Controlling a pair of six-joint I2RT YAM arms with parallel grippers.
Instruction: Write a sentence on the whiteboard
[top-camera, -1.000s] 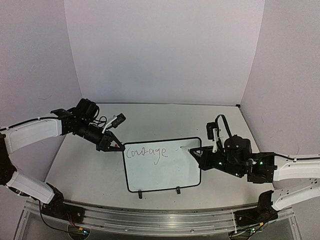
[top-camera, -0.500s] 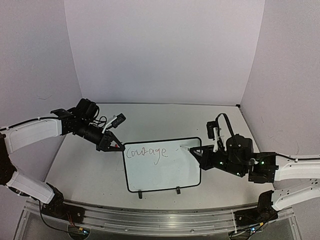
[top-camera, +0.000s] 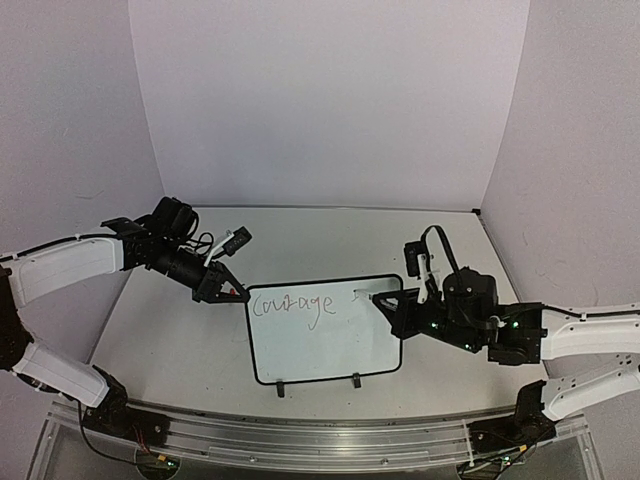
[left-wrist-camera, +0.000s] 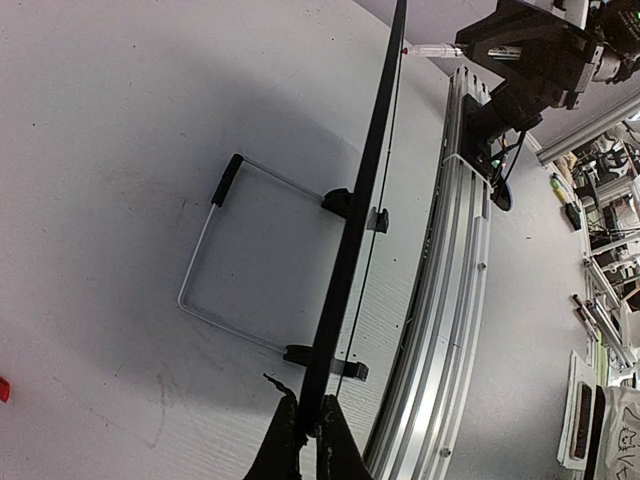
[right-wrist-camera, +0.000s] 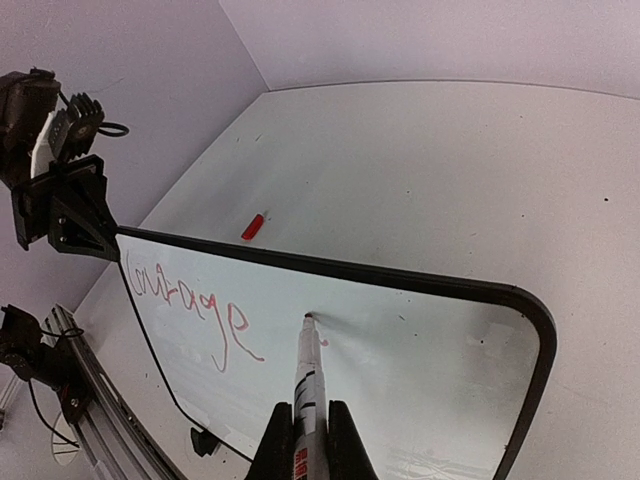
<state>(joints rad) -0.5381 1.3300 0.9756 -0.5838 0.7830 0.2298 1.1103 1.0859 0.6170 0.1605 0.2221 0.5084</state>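
The whiteboard (top-camera: 320, 350) stands tilted on the table, its black clips on the near edge. The sentence (top-camera: 293, 307) on it reads "Courage" in thin red cursive (right-wrist-camera: 185, 300). My left gripper (top-camera: 230, 292) is shut on the board's upper left corner; in the left wrist view the board appears edge-on as a black bar (left-wrist-camera: 360, 200) pinched between the jaws (left-wrist-camera: 308, 432). My right gripper (right-wrist-camera: 305, 440) is shut on a white marker (right-wrist-camera: 309, 370). The marker's tip rests at the board surface right of the word, beside a small red mark.
A red marker cap (right-wrist-camera: 254, 226) lies on the table behind the board, near the left gripper. A wire stand (left-wrist-camera: 215, 260) props the board from behind. An aluminium rail (left-wrist-camera: 450, 300) runs along the table's near edge. Purple walls close in the sides and back.
My right gripper has shifted the marker a little left and up across the board. The left gripper and the board have not moved.
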